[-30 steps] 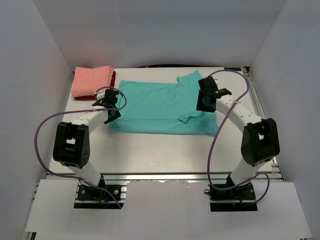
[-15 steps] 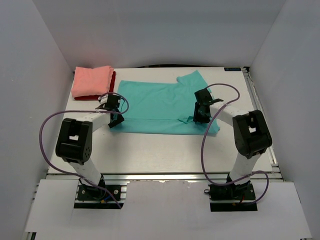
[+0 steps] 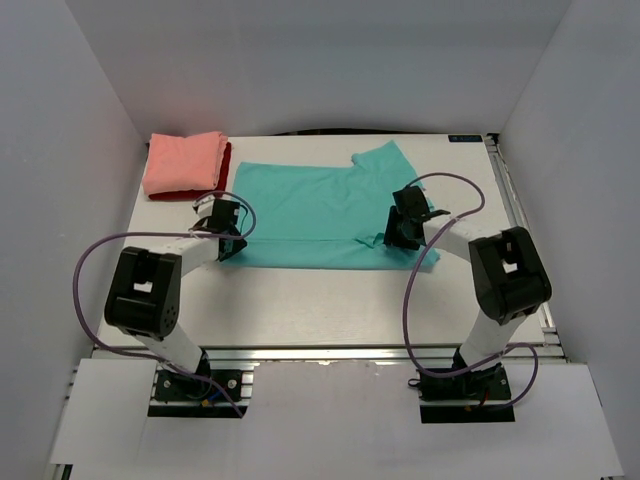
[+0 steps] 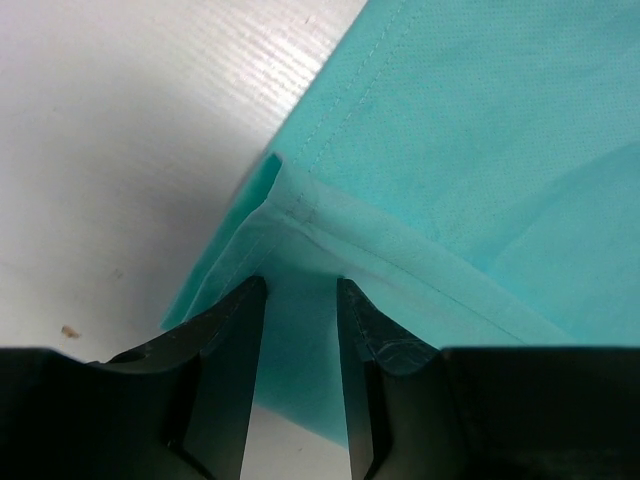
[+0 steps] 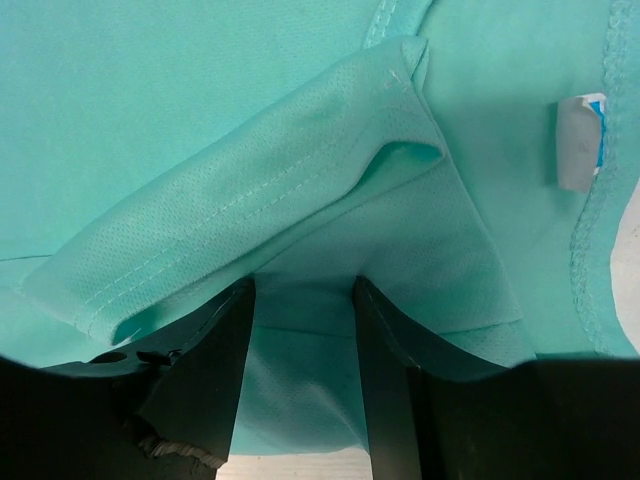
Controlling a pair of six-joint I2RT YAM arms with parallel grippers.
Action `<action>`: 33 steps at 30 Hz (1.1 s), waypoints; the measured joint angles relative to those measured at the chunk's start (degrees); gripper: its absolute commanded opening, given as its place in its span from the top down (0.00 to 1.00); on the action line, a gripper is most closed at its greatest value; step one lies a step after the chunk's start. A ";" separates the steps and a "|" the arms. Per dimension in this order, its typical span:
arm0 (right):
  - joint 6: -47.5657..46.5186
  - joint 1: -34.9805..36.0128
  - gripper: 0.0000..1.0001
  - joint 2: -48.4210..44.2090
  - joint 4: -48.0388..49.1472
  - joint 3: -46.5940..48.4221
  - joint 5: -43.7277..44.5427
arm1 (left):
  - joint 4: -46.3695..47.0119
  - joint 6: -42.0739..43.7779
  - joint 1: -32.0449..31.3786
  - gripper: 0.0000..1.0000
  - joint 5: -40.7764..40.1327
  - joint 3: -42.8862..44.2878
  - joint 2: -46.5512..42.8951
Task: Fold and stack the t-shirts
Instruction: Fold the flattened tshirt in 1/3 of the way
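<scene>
The teal t-shirt (image 3: 310,210) lies spread across the table, one sleeve folded in at its right. My left gripper (image 3: 228,234) is down at its near left corner. In the left wrist view the open gripper (image 4: 300,310) straddles the hemmed corner of the teal cloth (image 4: 480,150). My right gripper (image 3: 403,230) is down at the shirt's near right part. In the right wrist view it (image 5: 303,320) is open, with the folded sleeve (image 5: 250,200) just ahead and cloth between the fingers. The salmon-pink t-shirt (image 3: 183,162) lies folded on the dark red t-shirt (image 3: 226,158) at the back left.
The white table (image 3: 300,300) shows bare along the front; it also shows in the left wrist view (image 4: 130,130). White walls close in the back and both sides. A white label (image 5: 578,145) sits inside the shirt's neck seam. Purple cables loop beside both arms.
Both grippers have come down and toward the near edge of the teal shirt, the left to its near left corner, the right beside the folded sleeve.
</scene>
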 measured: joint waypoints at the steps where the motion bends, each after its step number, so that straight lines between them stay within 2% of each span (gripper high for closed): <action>1: 0.11 0.00 0.48 -0.44 0.61 -0.70 0.00 | 0.00 -0.28 -0.15 0.54 -0.02 -0.57 -0.52; 22: 1.53 0.02 0.42 -13.18 1.53 -14.60 -1.36 | -10.08 -6.67 -6.29 0.56 -0.85 -13.07 -16.70; 33: 3.19 0.35 0.40 -21.86 -3.13 -21.11 -2.27 | -15.93 -8.83 -8.07 0.57 -0.70 -17.59 -25.42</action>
